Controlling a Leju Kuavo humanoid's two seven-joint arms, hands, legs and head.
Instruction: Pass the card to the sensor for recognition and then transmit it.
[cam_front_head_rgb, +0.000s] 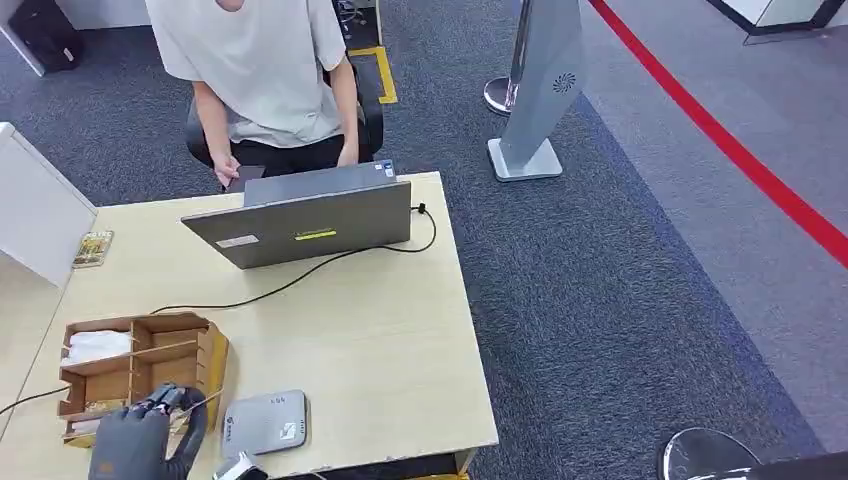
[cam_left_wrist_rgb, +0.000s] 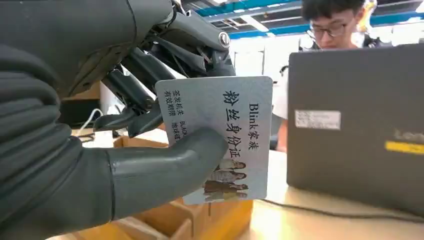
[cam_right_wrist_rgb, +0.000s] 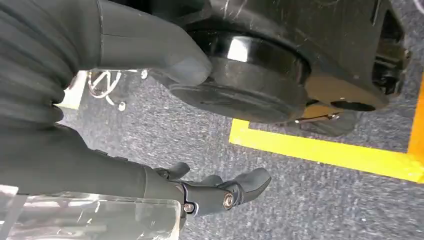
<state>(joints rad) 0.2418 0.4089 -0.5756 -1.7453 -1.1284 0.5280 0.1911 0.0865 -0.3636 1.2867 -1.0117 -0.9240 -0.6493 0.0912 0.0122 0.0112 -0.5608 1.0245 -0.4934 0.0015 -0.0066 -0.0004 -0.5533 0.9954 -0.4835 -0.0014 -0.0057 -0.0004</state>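
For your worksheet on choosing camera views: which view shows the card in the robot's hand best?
The left wrist view: the card is close up, its print facing the camera, pinched by the left hand. In the head view the hand covers it. The right wrist view faces the floor.

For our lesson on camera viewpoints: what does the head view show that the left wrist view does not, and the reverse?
Head view alone: the grey sensor pad on the desk beside the wooden organiser. Left wrist view alone: the card with its printed face, pinched between the thumb and fingers of the left hand. Both: the left hand, organiser, laptop and seated person.
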